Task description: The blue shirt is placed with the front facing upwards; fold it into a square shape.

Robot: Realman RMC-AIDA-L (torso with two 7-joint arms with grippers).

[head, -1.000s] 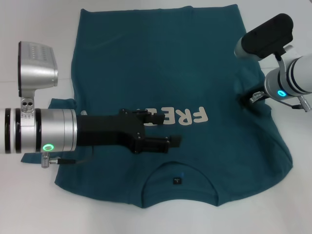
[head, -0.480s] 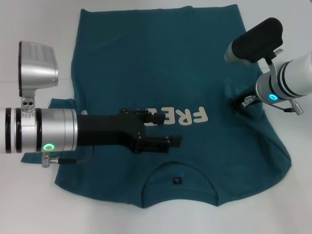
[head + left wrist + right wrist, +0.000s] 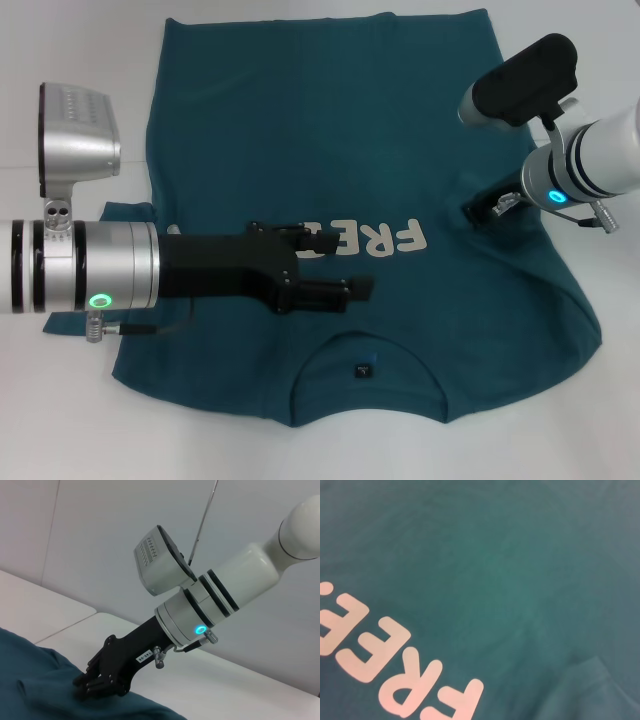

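Blue shirt (image 3: pixel 330 130) lies flat, left claw (image 3: pixel 345 265) covering its lettering (image 3: pixel 385 238).

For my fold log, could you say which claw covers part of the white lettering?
The left claw, stretched across the blue shirt's chest; the right claw sits at its side.

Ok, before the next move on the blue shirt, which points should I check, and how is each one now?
1. Blue shirt front up, FREE lettering showing: ok.
2. Left gripper open, over the chest: ok.
3. Right gripper down on the cloth at the shirt's side: ok.
4. Right gripper's hold on the cloth: cannot tell.
5. Square fold: not ok, the shirt lies spread out.
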